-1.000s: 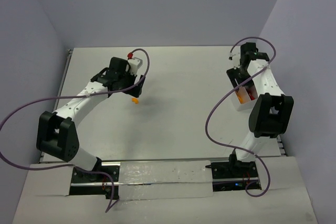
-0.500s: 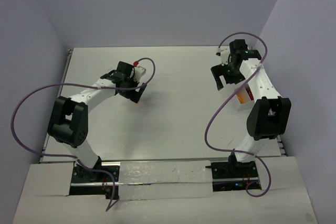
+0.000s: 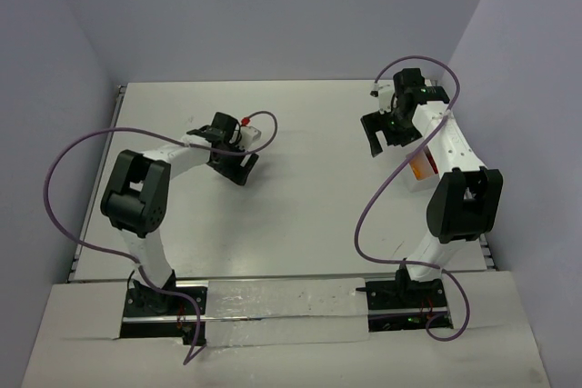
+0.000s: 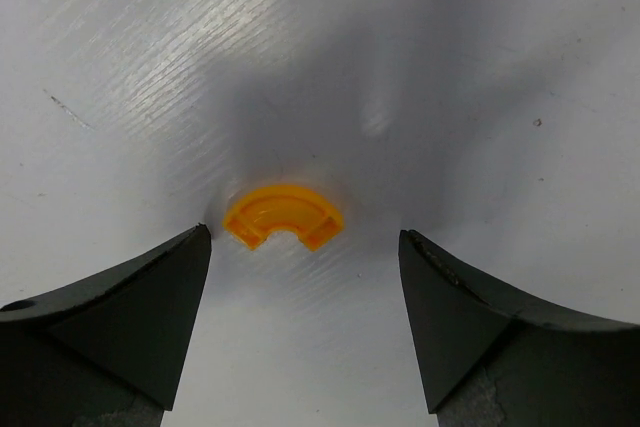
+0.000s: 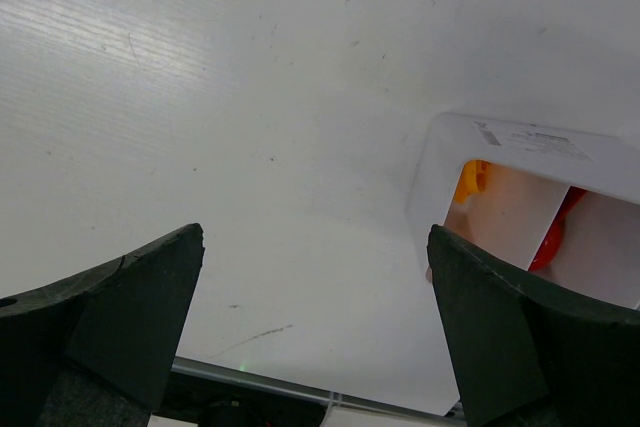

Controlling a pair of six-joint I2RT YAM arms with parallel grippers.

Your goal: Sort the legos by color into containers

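- On the white tabletop [image 4: 140,37], directly under the left arm's wrist camera, lies one orange-yellow plastic lego [image 4: 283,216]: a small curved arch piece, glossy, with squared ends pointing towards the camera and its hollow side facing up.
- It rests flat on the surface in the soft shadow of the arm, touching neither finger.
- The left gripper [image 4: 305,237] hangs low over it with its jaws spread wide. One dark finger sits on each side of the brick, the left fingertip a little nearer to it than the right.
- In the overhead view that left gripper [image 3: 238,168] is in the left-centre of the table and covers the brick from above.
- A small white translucent rectangular plastic container [image 5: 432,192] stands near the table's right edge. It holds an orange-yellow piece [image 5: 468,182] at one side and a red piece [image 5: 553,237] at the other; which compartment each is in cannot be told.
- The right gripper [image 5: 316,235] is held above bare table beside the container, jaws wide apart and holding nothing.
- From above, the right gripper [image 3: 382,138] is towards the back right, and the right arm hides most of the container.
- A purple cable [image 3: 68,161] loops out from the left arm, with a red cap [image 3: 245,121] near its wrist.
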